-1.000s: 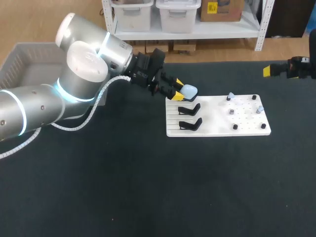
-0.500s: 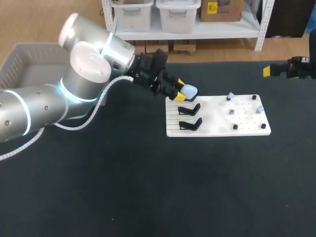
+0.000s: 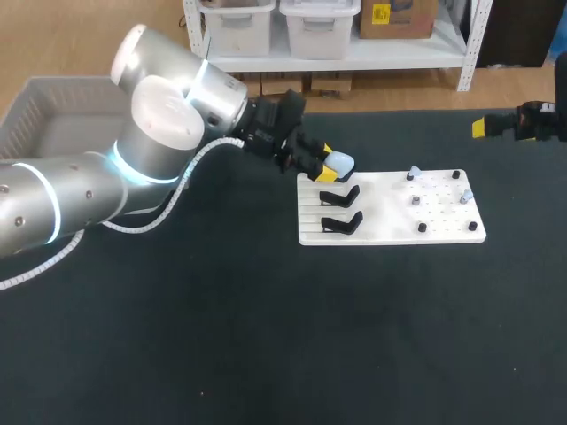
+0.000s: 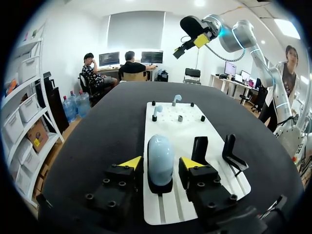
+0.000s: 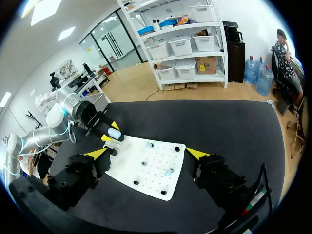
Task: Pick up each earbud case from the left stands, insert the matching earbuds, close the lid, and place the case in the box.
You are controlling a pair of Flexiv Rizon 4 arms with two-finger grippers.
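Up on the far-left stand of the white board: smooth pale-blue rounded earbud case, lid shut, sitting right between my open left jaws.

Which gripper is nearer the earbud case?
Left. The left gripper has the earbud case between its open jaws; the right gripper hangs far off, past the white board.

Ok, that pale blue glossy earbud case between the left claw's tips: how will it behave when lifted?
The pale blue glossy earbud case looks smooth and domed, so it may slip from the left claw unless squeezed squarely. It looks small and rigid, probably light. Standing upright on its narrow black stand, it could tip if nudged off-centre.
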